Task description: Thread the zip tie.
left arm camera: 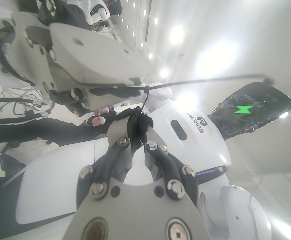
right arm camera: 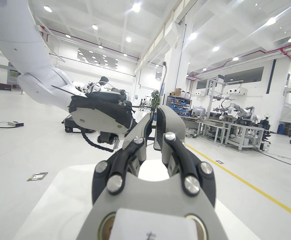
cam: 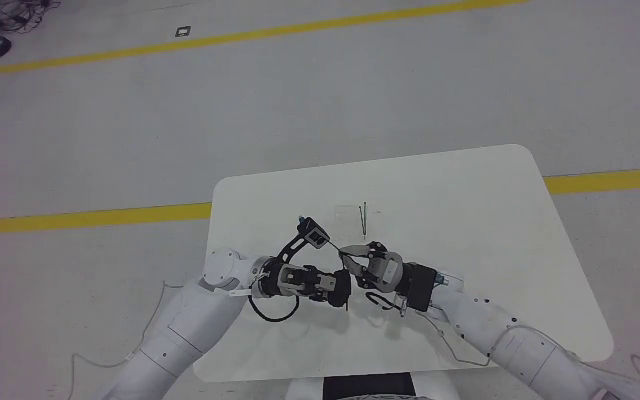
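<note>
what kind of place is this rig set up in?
Probably a large robotics lab or factory hall: workbenches carrying robot arms, a yellow floor line, and rows of ceiling lights high overhead.

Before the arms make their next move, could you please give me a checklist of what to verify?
1. Left gripper shut on the zip tie: ok.
2. Right gripper shut on the zip tie: ok.
3. Grippers apart, a short stretch of tie between them: ok.
4. Tail through the head: cannot tell.
5. Spare ties on the table lie clear of both grippers: ok.
</note>
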### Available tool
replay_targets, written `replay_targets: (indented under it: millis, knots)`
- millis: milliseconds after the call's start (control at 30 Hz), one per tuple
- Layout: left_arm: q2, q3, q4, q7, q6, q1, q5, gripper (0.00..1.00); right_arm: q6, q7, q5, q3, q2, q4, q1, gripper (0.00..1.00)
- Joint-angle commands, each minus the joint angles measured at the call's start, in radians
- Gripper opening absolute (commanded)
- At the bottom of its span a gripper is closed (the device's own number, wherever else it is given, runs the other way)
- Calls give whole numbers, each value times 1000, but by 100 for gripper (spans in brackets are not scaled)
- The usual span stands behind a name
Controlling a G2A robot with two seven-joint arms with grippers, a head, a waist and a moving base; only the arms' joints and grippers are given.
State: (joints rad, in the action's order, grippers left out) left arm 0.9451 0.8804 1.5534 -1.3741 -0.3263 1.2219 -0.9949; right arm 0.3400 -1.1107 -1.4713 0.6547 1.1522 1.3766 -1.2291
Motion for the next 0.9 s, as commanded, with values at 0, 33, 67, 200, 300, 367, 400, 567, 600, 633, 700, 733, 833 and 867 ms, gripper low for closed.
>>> replay_targets:
  millis: [0, 33, 67, 200, 300, 367, 400, 567, 600, 633, 700, 733, 833, 867]
  knots:
    - [0, 0, 0, 0, 0, 0, 0, 0, 0, 2, 0, 0, 0, -1, 1, 0]
    - [0, 0, 0, 0, 0, 0, 0, 0, 0, 2, 0, 0, 0, -1, 1, 0]
    - [0, 0, 0, 0, 0, 0, 0, 0, 0, 3, 0, 0, 0, -1, 1, 0]
    - [0, 0, 0, 0, 0, 0, 0, 0, 0, 7, -5, 0, 1, -3, 0, 0]
    - [0, 0, 0, 0, 0, 0, 0, 0, 0, 17, -14, 4, 1, -6, -2, 0]
    - [0, 0, 0, 0, 0, 0, 0, 0, 0, 24, -22, 10, 1, -9, -6, 0]
    - [0, 0, 0, 0, 0, 0, 0, 0, -1, 26, -24, 13, 1, -11, -8, 0]
    - [0, 0, 0, 0, 0, 0, 0, 0, 0, 43, -36, 27, 1, -17, -20, 0]
    - [0, 0, 0, 0, 0, 0, 0, 0, 0, 49, -39, 28, 0, -17, -22, 0]
    - [0, 0, 0, 0, 0, 0, 0, 0, 0, 52, -40, 30, 0, -17, -24, 0]
    - [0, 0, 0, 0, 0, 0, 0, 0, 0, 55, -42, 33, 0, -18, -29, 0]
    - [0, 0, 0, 0, 0, 0, 0, 0, 0, 57, -42, 34, 0, -18, -31, 0]
    - [0, 0, 0, 0, 0, 0, 0, 0, 0, 58, -42, 37, -1, -21, -36, 0]
    - [0, 0, 0, 0, 0, 0, 0, 0, 0, 59, -41, 37, -1, -22, -37, 0]
